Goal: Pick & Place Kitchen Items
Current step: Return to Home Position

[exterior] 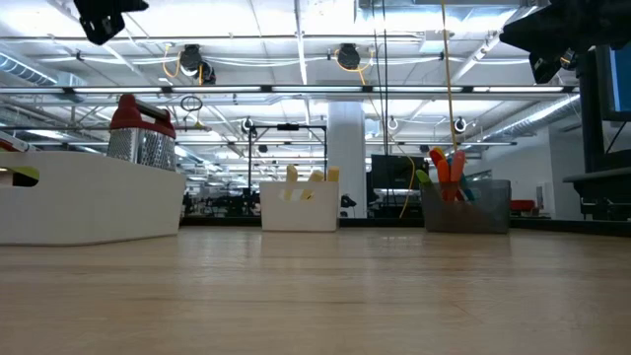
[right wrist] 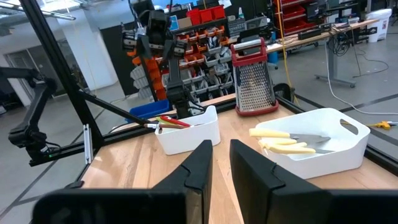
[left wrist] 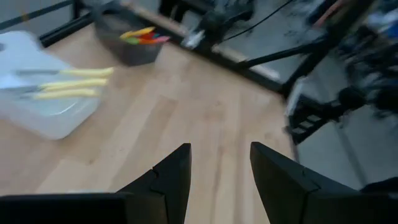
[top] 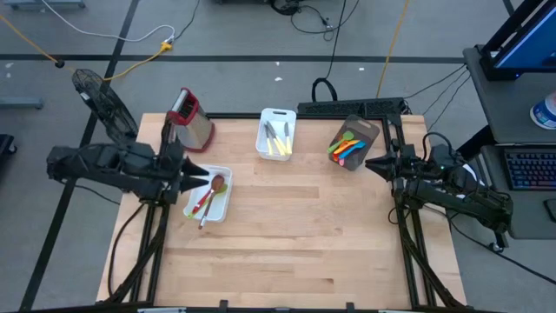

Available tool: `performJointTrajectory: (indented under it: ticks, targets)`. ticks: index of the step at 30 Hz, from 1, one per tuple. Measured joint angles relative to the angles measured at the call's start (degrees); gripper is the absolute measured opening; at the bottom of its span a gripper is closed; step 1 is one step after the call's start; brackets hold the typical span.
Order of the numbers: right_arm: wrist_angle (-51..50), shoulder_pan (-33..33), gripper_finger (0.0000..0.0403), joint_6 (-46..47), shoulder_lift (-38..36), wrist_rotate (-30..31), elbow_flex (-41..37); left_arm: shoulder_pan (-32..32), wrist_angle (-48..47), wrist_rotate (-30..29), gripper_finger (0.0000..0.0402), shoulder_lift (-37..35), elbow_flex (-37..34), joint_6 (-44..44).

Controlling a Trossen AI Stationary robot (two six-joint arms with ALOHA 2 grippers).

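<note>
Surface: a pale wooden table (top: 287,235) on a grey floor strewn with cables; the low view looks across it into a long, lit workshop.
Left gripper: the left gripper (top: 200,174) hangs at the table's left side, over the left rim of the near white bin. Its fingers (left wrist: 177,177) are partly open with nothing between them.
Near white bin: the near white bin (top: 222,209) holds a red serving spoon (top: 206,199) and a wooden spoon (top: 218,183), laid across each other. One handle seems to reach past the rim nearest the camera.
Box grater: the box grater (top: 193,118) stands upright behind that bin, close to the left arm.
Far white bin: the far white bin (top: 278,114) at the middle back holds cream-handled knives (top: 279,142), leaning on its front rim.
Grey bin: the grey bin (top: 368,129) at the right back carries the coloured spoons and spatulas (top: 346,149), handles sticking up.
Right gripper: the right gripper (top: 376,163) sits just beside the grey bin, fingers drawn almost together, empty.
Progress: every utensil in view lies in a bin; only the arms' retreat seems left.
Risk, left: if the arm pulls back low, the parted fingers could catch the bin's rim or brush the grater and tip it.
Risk, right: a sideways swing could knock the grey bin and spill its upright utensils.
</note>
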Motion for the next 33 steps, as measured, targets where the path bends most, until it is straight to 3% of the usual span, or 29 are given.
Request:
performJointTrajectory:
  ticks: [4, 9, 22, 29, 33]
  targets:
    - [0.02, -0.01, 0.005, 0.02, 0.02, 0.0, 0.0, 0.0, 6.56, 2.7, 0.017, -5.67, -7.1, 1.78]
    - [0.0, -0.02, 0.005, 0.02, 0.02, 0.0, 0.0, 0.0, 6.64, 2.65, 0.017, -12.5, -11.64, 3.77]
    - [1.21, 0.0, 0.005, 3.87, 0.0, -1.57, -0.88, 0.0, -2.21, -2.71, 0.017, -30.17, -13.09, 10.54]
    - [13.46, -0.02, 0.005, 8.2, 0.0, -3.93, -10.39, 0.0, -1.91, -3.14, 0.017, -32.68, -17.09, 11.75]
    - [18.11, 0.0, 0.005, 8.52, 0.05, -5.97, -14.36, 0.0, 4.4, -1.89, 0.017, -32.63, -21.21, 12.23]
